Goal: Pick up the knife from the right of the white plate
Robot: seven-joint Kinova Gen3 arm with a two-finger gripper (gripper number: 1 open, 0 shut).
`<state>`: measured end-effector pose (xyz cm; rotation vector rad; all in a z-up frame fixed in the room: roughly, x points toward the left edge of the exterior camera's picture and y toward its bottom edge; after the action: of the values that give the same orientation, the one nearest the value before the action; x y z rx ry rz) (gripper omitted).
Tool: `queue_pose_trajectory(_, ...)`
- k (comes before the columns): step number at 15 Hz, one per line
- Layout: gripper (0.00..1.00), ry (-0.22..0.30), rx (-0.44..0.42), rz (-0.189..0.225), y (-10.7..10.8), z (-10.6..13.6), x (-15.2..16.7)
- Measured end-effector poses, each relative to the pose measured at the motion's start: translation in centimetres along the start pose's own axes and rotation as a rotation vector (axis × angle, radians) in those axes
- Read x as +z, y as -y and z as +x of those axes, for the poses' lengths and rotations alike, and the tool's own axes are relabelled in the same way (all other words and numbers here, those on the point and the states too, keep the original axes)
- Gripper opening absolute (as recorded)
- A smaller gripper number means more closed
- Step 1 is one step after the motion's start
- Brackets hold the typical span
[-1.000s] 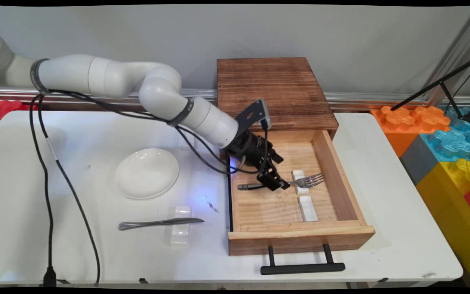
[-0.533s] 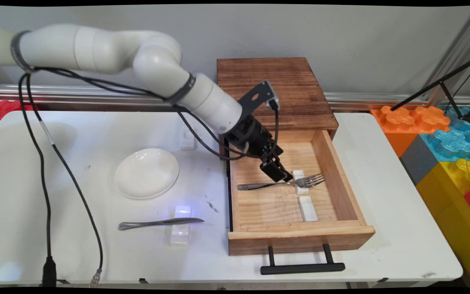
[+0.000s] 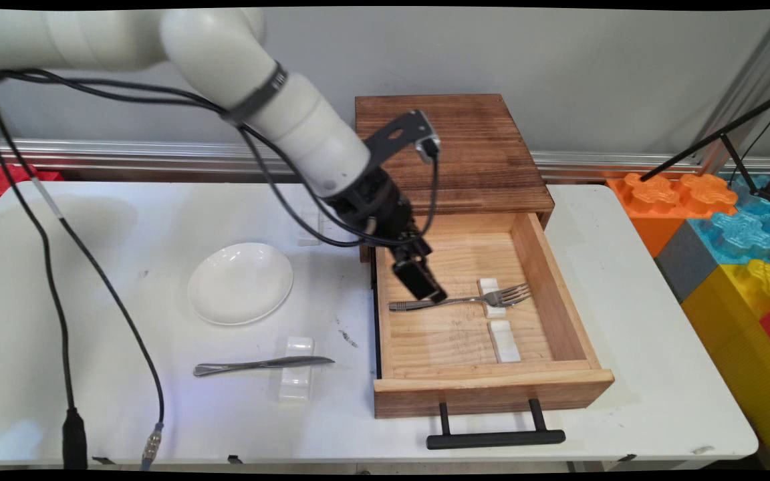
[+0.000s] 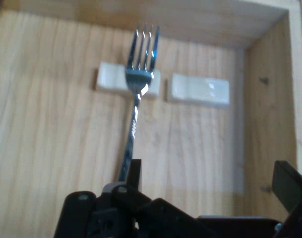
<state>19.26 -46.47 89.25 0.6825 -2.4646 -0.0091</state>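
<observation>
A silver fork [image 3: 460, 301] lies in the open wooden drawer [image 3: 562, 294], its neck resting on a small white rest [image 3: 490, 288] and its tines toward the drawer's right wall. My gripper [image 3: 428, 287] hangs over the drawer's left part, well above the fork's handle end, and holds nothing. The hand view looks down along the fork [image 4: 133, 119], whose handle runs in beside the left finger [image 4: 134, 172]. The gripper [image 4: 210, 181] is open, with the fingers wide apart. A second white rest [image 3: 504, 341] [image 4: 198, 90] lies beside the first [image 4: 109, 78].
On the table left of the drawer are a white plate [image 3: 240, 282] and a knife [image 3: 261, 365] laid across a clear rest [image 3: 296, 381]. The drawer's black handle [image 3: 495, 438] juts toward the near edge. The wooden cabinet [image 3: 448, 143] stands behind. Coloured blocks [image 3: 726, 227] line the right.
The gripper has lifted away from the fork's handle and drawn back up and to the left. The fork stays lying on its rest in the drawer.
</observation>
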Motion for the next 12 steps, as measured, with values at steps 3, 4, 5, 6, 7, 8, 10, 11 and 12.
queue_pose_trajectory(3, 1.0, 0.042, -0.012, -0.001, -0.9, -0.8, -2.0)
queue_pose_trajectory(4, 1.0, 0.064, -0.018, 0.0, -1.3, -1.4, -3.0)
queue_pose_trajectory(5, 1.0, 0.077, -0.02, 0.0, -1.5, -1.8, -3.6)
queue_pose_trajectory(6, 1.0, 0.091, -0.023, 0.002, -1.7, -2.3, -4.3)
queue_pose_trajectory(7, 1.0, 0.114, -0.025, 0.005, -2.0, -3.1, -5.3)
queue_pose_trajectory(8, 1.0, 0.131, -0.024, 0.008, -2.2, -3.9, -6.1)
queue_pose_trajectory(10, 1.0, 0.153, -0.022, 0.013, -2.5, -5.1, -7.1)
queue_pose_trajectory(11, 1.0, 0.164, -0.019, 0.016, -2.5, -5.9, -7.5)
queue_pose_trajectory(12, 1.0, 0.171, -0.015, 0.02, -2.6, -6.7, -7.9)
